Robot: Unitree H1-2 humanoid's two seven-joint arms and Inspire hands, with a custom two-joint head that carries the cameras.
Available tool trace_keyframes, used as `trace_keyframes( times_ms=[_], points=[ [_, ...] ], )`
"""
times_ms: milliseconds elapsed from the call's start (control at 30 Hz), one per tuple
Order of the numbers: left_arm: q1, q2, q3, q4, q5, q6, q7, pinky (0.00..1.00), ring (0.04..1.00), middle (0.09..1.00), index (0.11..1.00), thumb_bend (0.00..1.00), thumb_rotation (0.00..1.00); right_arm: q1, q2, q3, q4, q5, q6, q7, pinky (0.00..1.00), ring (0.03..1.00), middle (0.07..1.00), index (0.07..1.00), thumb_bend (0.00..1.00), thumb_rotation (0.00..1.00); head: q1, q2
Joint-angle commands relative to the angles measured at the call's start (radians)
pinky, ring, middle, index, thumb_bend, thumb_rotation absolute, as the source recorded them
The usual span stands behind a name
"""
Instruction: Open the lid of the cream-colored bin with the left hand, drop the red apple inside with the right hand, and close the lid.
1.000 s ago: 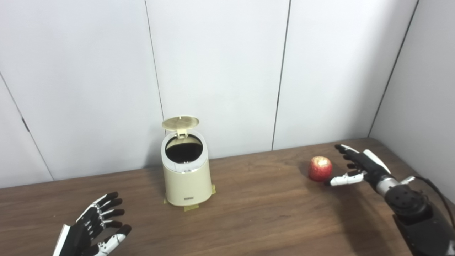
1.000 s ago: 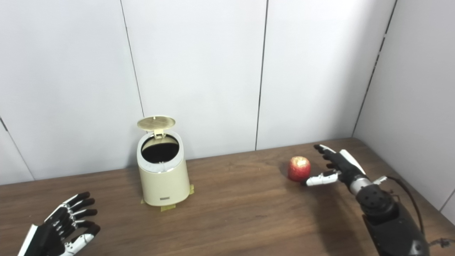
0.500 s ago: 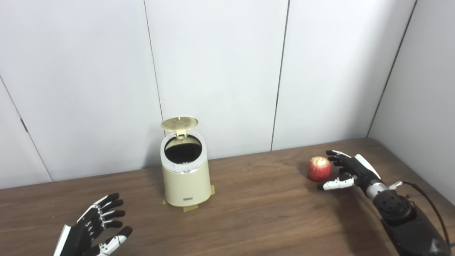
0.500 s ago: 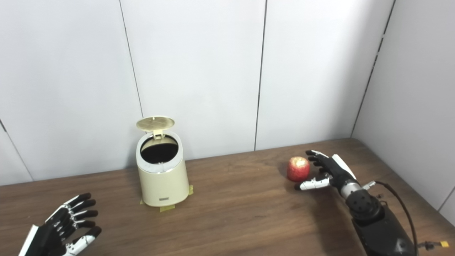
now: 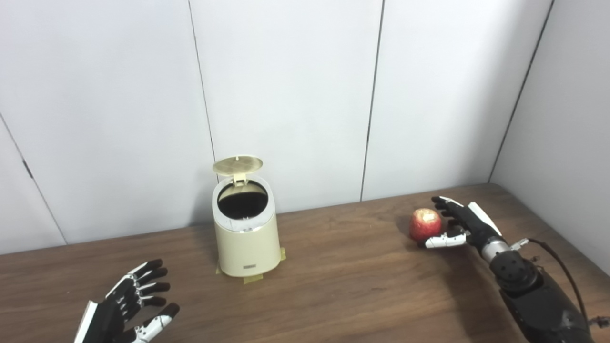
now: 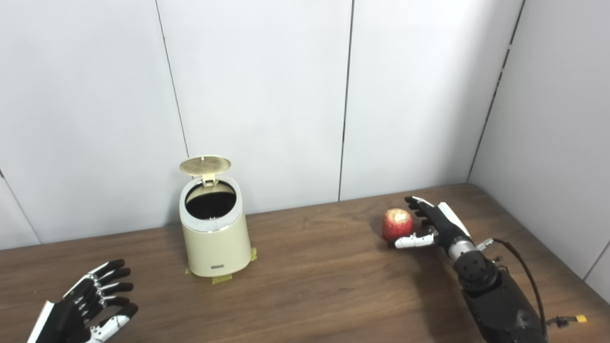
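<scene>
At 3 o'clock of the lid-up bin (image 5: 246, 238), the right hand (image 5: 464, 224) cups the red apple (image 5: 425, 224), fingers spread, not yet gripping; left hand (image 5: 126, 307) rests open at 7 o'clock.

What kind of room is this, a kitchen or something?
Probably a test booth rather than a kitchen: bare white wall panels, a wooden table, and a cream-colored bin taped down at its base.

Wooden table (image 5: 333, 295) bears cream bin (image 5: 245, 238) and red apple (image 5: 425, 224).

Bin (image 5: 246, 238) interior black, contents indiscernible; left hand (image 5: 125, 313) wrist beyond the bottom edge.
</scene>
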Motion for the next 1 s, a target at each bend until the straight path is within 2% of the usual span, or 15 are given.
trace_keyframes(
  times_ms=[0, 167, 300, 367, 433, 500, 533, 567, 600, 633, 733, 800, 967],
  points=[
    [-0.027, 0.012, -0.001, -0.028, 0.002, -0.018, 0.002, 0.61, 0.704, 0.786, 0.820, 0.61, 0.09, -0.042, 0.000, 0.008, 0.013, 0.005, -0.013, 0.007, 0.84, 0.893, 0.886, 0.897, 0.82, 0.17, 0.000, 0.001],
    [-0.022, 0.010, -0.003, -0.041, 0.005, -0.008, 0.005, 0.60, 0.707, 0.787, 0.815, 0.61, 0.08, -0.051, 0.002, 0.020, 0.023, -0.012, 0.006, -0.002, 0.84, 0.885, 0.868, 0.871, 0.85, 0.20, 0.001, 0.006],
    [-0.023, 0.013, -0.006, -0.035, 0.005, -0.011, 0.002, 0.60, 0.707, 0.787, 0.815, 0.60, 0.08, -0.058, -0.006, 0.038, 0.052, -0.030, -0.023, -0.007, 0.79, 0.853, 0.834, 0.826, 0.84, 0.19, 0.001, 0.006],
    [-0.021, 0.014, -0.007, -0.036, 0.006, -0.010, 0.001, 0.60, 0.708, 0.789, 0.817, 0.60, 0.09, -0.062, -0.019, 0.063, 0.066, -0.055, -0.047, -0.008, 0.80, 0.816, 0.774, 0.774, 0.82, 0.17, 0.005, 0.011],
    [-0.020, 0.014, -0.007, -0.036, -0.001, -0.008, -0.002, 0.60, 0.710, 0.792, 0.821, 0.59, 0.09, -0.064, -0.036, 0.096, 0.070, -0.097, -0.066, -0.012, 0.75, 0.741, 0.696, 0.693, 0.76, 0.13, 0.005, 0.011],
    [-0.018, 0.015, -0.008, -0.037, 0.001, -0.005, -0.002, 0.60, 0.710, 0.793, 0.823, 0.59, 0.10, -0.064, -0.049, 0.125, 0.065, -0.134, -0.071, -0.024, 0.71, 0.703, 0.664, 0.647, 0.74, 0.11, 0.008, 0.015],
    [-0.018, 0.015, -0.009, -0.039, 0.004, -0.005, -0.001, 0.60, 0.709, 0.791, 0.822, 0.60, 0.11, -0.063, -0.053, 0.135, 0.059, -0.146, -0.069, -0.026, 0.68, 0.679, 0.647, 0.571, 0.63, 0.12, 0.008, 0.015],
    [-0.017, 0.016, -0.010, -0.038, 0.005, -0.008, -0.002, 0.60, 0.709, 0.791, 0.821, 0.60, 0.11, -0.063, -0.057, 0.145, 0.056, -0.157, -0.069, -0.028, 0.66, 0.659, 0.634, 0.532, 0.58, 0.13, 0.008, 0.015],
    [-0.017, 0.017, -0.011, -0.037, 0.006, -0.011, -0.003, 0.61, 0.708, 0.791, 0.820, 0.60, 0.10, -0.063, -0.060, 0.153, 0.054, -0.163, -0.073, -0.027, 0.64, 0.634, 0.616, 0.512, 0.55, 0.13, 0.009, 0.018],
    [-0.018, 0.018, -0.012, -0.034, 0.005, -0.014, -0.004, 0.61, 0.705, 0.788, 0.819, 0.60, 0.11, -0.064, -0.062, 0.159, 0.055, -0.169, -0.078, -0.029, 0.60, 0.596, 0.557, 0.496, 0.53, 0.06, 0.009, 0.018],
    [-0.018, 0.018, -0.013, -0.030, 0.002, -0.013, -0.007, 0.58, 0.699, 0.785, 0.819, 0.59, 0.10, -0.068, -0.069, 0.180, 0.054, -0.197, -0.086, -0.035, 0.50, 0.503, 0.489, 0.498, 0.53, 0.01, 0.008, 0.019],
    [-0.018, 0.018, -0.014, -0.028, 0.006, -0.015, -0.006, 0.58, 0.697, 0.783, 0.817, 0.59, 0.10, -0.068, -0.070, 0.184, 0.044, -0.203, -0.072, -0.033, 0.50, 0.506, 0.494, 0.487, 0.53, 0.00, 0.008, 0.019],
    [-0.020, 0.021, -0.018, -0.022, 0.016, -0.019, -0.006, 0.59, 0.696, 0.784, 0.816, 0.59, 0.12, -0.065, -0.070, 0.181, 0.035, -0.195, -0.088, -0.043, 0.51, 0.510, 0.489, 0.488, 0.53, 0.00, 0.007, 0.019]
  ],
)
